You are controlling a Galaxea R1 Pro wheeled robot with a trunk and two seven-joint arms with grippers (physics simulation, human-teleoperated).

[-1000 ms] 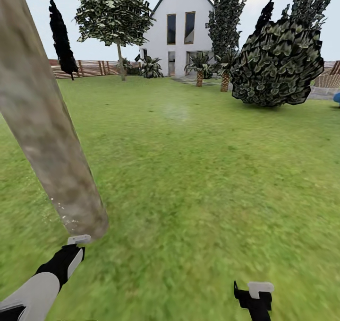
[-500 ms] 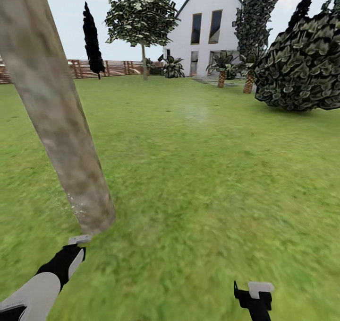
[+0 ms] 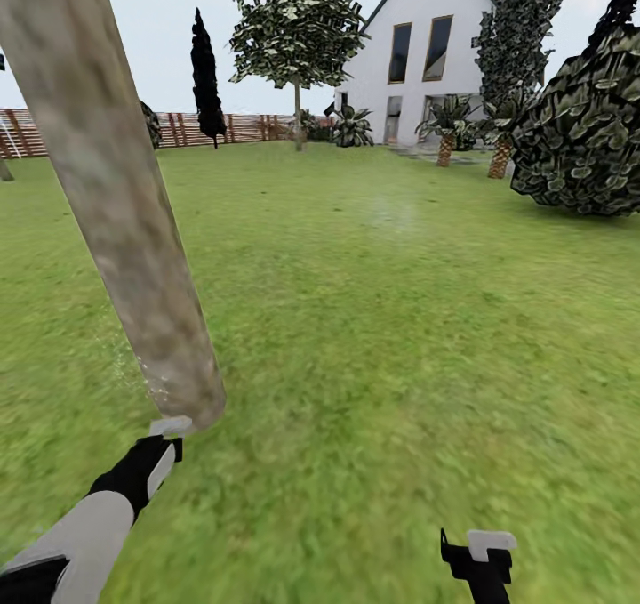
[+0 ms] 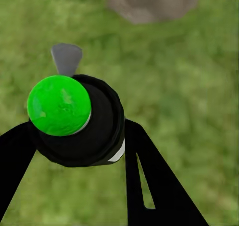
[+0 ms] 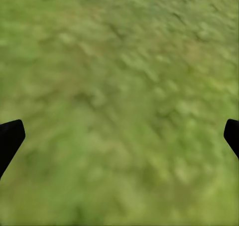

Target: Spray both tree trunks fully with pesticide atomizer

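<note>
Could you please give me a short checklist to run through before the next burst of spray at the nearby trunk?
1. Pesticide atomizer held in the left gripper: ok, a black finger sits on each side of its body.
2. Nozzle aimed at the tree trunk: ok, the trunk's base lies ahead of the grey nozzle tip.
3. Pesticide on the trunk: not ok, pale specks show only low down near the base.
4. Upper trunk covered: cannot tell, no specks visible there.
5. Right gripper free: ok, jaws apart over bare grass.
</note>
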